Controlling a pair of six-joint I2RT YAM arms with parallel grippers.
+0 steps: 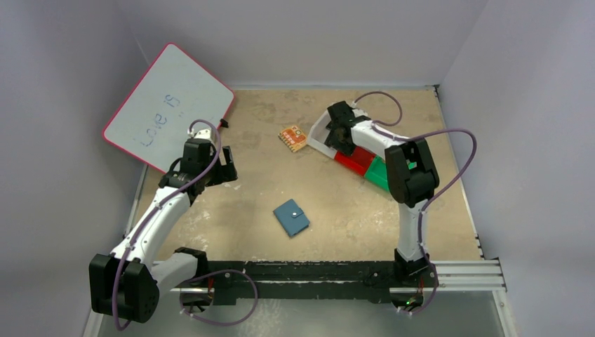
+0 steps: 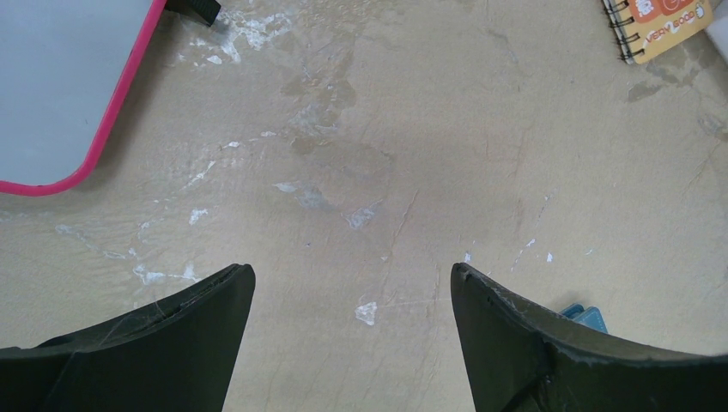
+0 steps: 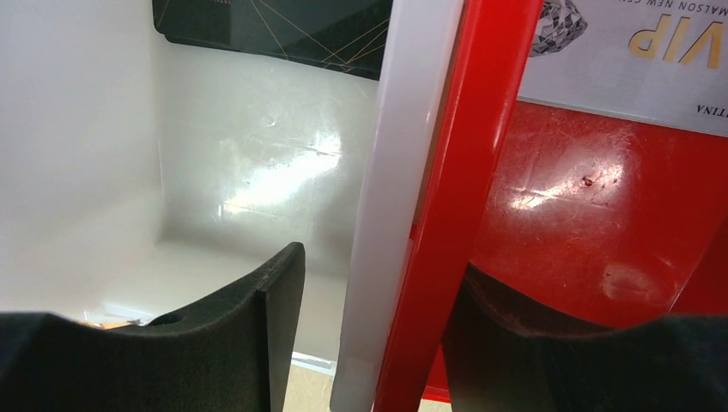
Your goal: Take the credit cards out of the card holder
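A tan table [image 1: 351,225] is seen from above, with a pink-rimmed whiteboard [image 1: 165,105] propped at its far left. My two arms reach out from the near edge. At the far right three bins sit in a row: a white bin [image 3: 257,172], a red bin [image 3: 584,197] and a green bin [image 1: 379,175]. My right pincer [image 3: 382,260] hangs low over them, fingers apart and holding nothing. One finger is over the white bin and one over the red, with their walls between. My left pincer [image 2: 352,267] is also apart and empty, above bare table near the whiteboard. The blue card holder [image 1: 291,217] lies folded shut mid-table, well apart from both pincers. An orange notebook [image 1: 293,137] lies just beside the white bin. A black card [image 3: 275,26] rests in the white bin and a pale VIP card [image 3: 635,51] in the red. I judge at least two cards are out. With the holder closed, I cannot tell whether any remain inside.
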